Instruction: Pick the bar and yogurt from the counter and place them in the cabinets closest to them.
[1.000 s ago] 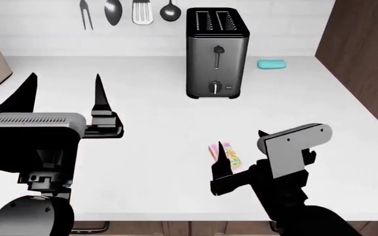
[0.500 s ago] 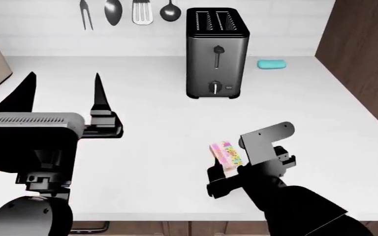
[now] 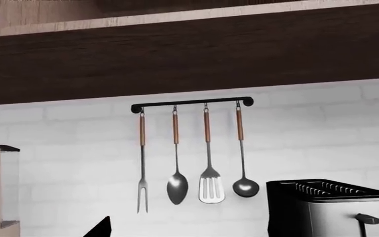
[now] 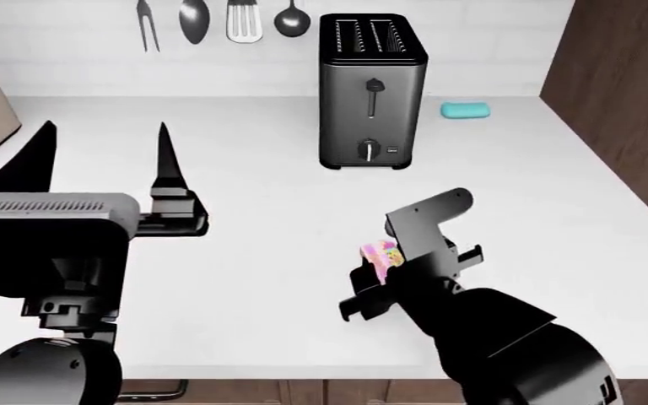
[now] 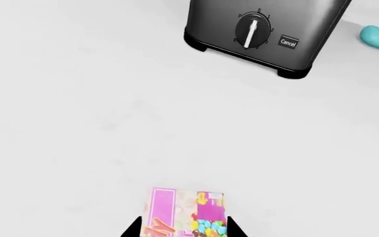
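Right claw [image 5: 184,228] slid over the small pink wrapped bar [image 5: 187,211], fingers either side, not clenched. Nothing stored yet.

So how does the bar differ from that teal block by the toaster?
The bar is pink with yellow marks, flat and square-edged; the teal block is plain and rounded. The bar lies on the near counter between the right gripper's jaws; the block sits at the back wall, right of the toaster. Both are small and lie flat.
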